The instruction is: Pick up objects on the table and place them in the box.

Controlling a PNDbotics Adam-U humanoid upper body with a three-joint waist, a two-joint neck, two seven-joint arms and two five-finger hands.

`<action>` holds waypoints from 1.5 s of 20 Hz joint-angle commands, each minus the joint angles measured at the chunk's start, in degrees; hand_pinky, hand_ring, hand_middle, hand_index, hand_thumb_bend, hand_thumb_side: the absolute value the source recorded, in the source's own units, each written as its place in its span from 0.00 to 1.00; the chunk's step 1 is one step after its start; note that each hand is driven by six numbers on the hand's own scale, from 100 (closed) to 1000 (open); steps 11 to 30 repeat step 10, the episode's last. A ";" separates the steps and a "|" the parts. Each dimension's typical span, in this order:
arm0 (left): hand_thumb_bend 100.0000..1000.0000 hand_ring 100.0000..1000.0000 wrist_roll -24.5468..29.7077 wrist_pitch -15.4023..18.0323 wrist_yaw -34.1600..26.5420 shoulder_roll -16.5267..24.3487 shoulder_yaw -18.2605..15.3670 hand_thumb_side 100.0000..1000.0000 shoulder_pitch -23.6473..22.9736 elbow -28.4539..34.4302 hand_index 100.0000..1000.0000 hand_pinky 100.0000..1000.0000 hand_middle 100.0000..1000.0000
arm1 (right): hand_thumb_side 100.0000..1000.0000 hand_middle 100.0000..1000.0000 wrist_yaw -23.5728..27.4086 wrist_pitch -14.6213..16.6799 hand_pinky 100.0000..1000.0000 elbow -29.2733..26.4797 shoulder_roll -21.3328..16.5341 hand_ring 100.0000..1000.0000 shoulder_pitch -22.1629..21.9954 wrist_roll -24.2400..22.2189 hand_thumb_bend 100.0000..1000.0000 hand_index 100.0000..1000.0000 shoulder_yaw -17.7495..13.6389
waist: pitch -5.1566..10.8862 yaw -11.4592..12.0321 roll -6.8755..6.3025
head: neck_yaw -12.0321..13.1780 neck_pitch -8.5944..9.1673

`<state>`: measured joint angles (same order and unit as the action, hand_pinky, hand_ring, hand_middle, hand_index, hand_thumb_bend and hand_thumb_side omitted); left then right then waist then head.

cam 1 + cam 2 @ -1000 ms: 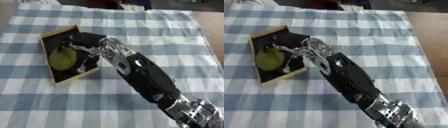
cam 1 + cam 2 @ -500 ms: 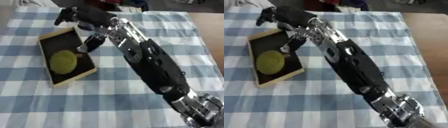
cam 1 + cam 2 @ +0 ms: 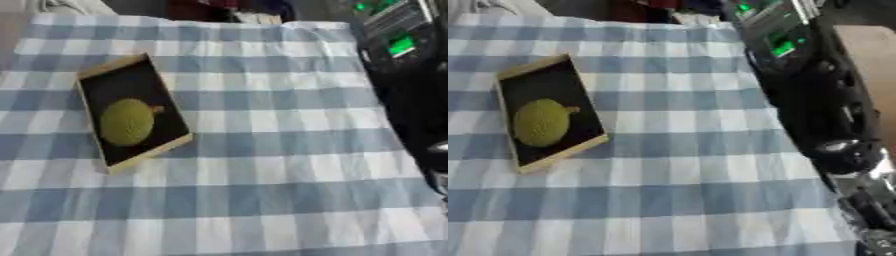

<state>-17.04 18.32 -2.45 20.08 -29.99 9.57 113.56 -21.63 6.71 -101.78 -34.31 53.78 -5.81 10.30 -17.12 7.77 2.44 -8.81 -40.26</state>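
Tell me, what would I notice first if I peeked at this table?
A bumpy green fruit lying inside a black box with a wooden rim, on the left of the blue-and-white checked cloth. On the right, the robot's big black arm reaches along the table's edge.

blue-and-white checked table [image 3: 262,150] carries the box [image 3: 149,155], set askew.

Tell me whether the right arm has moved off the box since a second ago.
Yes. The right arm has pulled back to the right, away from the box holding the green fruit.
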 commanded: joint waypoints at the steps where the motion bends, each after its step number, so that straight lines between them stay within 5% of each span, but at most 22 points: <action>1: 0.02 0.49 -0.41 0.10 0.48 1.98 -0.74 0.41 0.00 1.03 0.85 0.67 0.72 | 0.15 0.71 5.49 -1.69 0.78 -6.72 -8.20 0.70 -3.01 4.29 0.10 0.78 -4.94 | 1.22 -0.31 -0.62 | 0.72 -0.32; 5: 0.02 0.49 -0.74 0.19 0.74 1.94 -0.99 0.41 -0.36 1.03 0.85 0.66 0.72 | 0.15 0.73 10.60 -2.45 0.78 -11.87 -13.70 0.71 -11.13 10.56 0.05 0.78 -11.24 | 1.14 -1.04 -1.08 | 1.46 -0.36; 10: 0.02 0.49 -1.07 0.31 1.00 1.99 -1.11 0.40 -0.58 1.03 0.85 0.66 0.72 | 0.25 0.75 17.37 1.99 0.79 -12.79 -16.01 0.74 -20.60 18.38 0.00 0.81 -16.74 | 1.17 -1.89 -1.60 | 2.37 -0.31; 30: 0.02 0.49 -1.07 0.31 1.00 1.99 -1.11 0.40 -0.58 1.03 0.85 0.66 0.72 | 0.25 0.75 17.37 1.99 0.79 -12.79 -16.01 0.74 -20.60 18.38 0.00 0.81 -16.74 | 1.17 -1.89 -1.60 | 2.37 -0.31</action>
